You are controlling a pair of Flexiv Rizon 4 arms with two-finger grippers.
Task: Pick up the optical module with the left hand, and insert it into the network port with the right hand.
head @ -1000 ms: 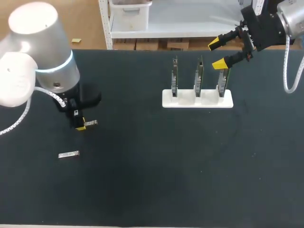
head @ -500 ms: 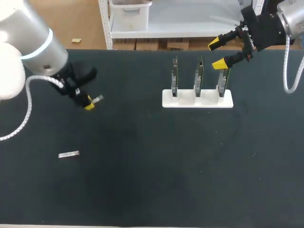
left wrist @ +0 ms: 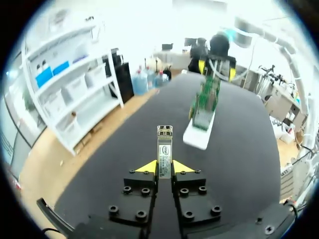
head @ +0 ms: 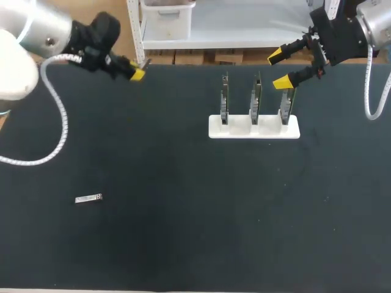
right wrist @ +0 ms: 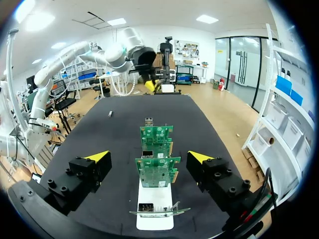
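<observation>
Left hand (left wrist: 164, 167) is seen clenched on a slim silver metal optical module (left wrist: 164, 147), which is gripped from both sides by the yellow fingertips and juts out ahead of them, labelled face up. This hand is held above the far left of the dark bench (head: 183, 232), near its back edge. Right hand (head: 281, 68) is held released, its yellow tips wide apart, above the far right of the bench, just over the rightmost of three upright green circuit boards (head: 255, 97). The boards are stood in a row in a white rectangular holder (head: 253, 129), well apart from the left hand. A metal port cage (right wrist: 147, 207) is seen on the board nearest the right hand. A second small silver module (head: 88, 198) is seen lying flat on the bench at its near left.
</observation>
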